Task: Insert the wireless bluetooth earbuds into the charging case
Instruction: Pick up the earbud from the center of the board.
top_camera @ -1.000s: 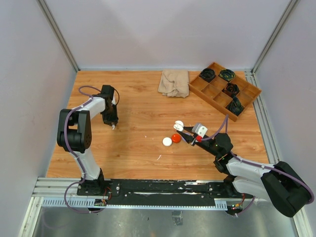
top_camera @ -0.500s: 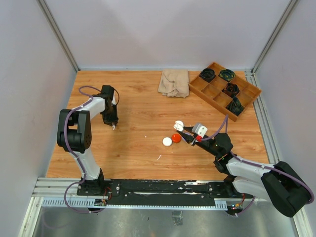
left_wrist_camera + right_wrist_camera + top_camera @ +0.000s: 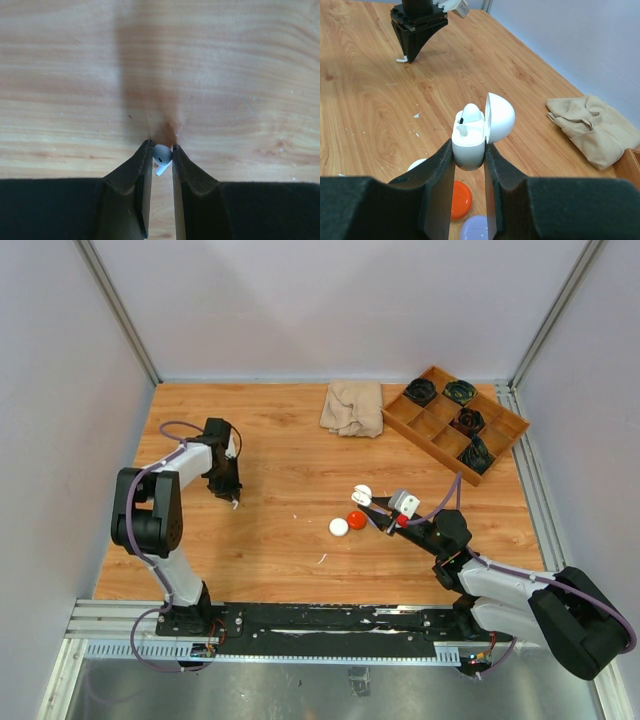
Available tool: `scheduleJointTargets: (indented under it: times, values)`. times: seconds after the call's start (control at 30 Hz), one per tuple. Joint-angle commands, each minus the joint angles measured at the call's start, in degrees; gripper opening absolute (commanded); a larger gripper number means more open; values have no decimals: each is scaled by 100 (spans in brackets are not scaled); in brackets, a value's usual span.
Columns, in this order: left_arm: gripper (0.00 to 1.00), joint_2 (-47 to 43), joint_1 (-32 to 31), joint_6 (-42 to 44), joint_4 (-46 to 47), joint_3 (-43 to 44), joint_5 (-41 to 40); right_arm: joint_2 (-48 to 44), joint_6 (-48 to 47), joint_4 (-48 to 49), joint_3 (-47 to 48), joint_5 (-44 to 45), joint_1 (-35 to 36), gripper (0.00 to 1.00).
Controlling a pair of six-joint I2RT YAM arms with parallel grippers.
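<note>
Bright, even light; soft shadow on table (image 3: 60, 60) before left claw (image 3: 162, 148).

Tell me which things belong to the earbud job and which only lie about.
Job: earbud in left gripper; open case in right gripper.
Lying about: cloth; tray; orange disc; white disc.
</note>
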Motion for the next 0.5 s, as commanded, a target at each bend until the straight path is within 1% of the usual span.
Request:
scheduleJointTargets:
  times: [0.0, 0.3, 0.47]
  values:
    - [21, -422, -169, -306, 129, -274, 421, -36, -75, 33, 136, -108, 81, 1]
    - [19, -1370, -754, -1034, 1022, -913, 685, 46, -60, 33, 169, -163, 82, 1]
    - [18, -2054, -1101, -1377, 1615, -1293, 753, 46, -11, 37, 185, -223, 86, 1]
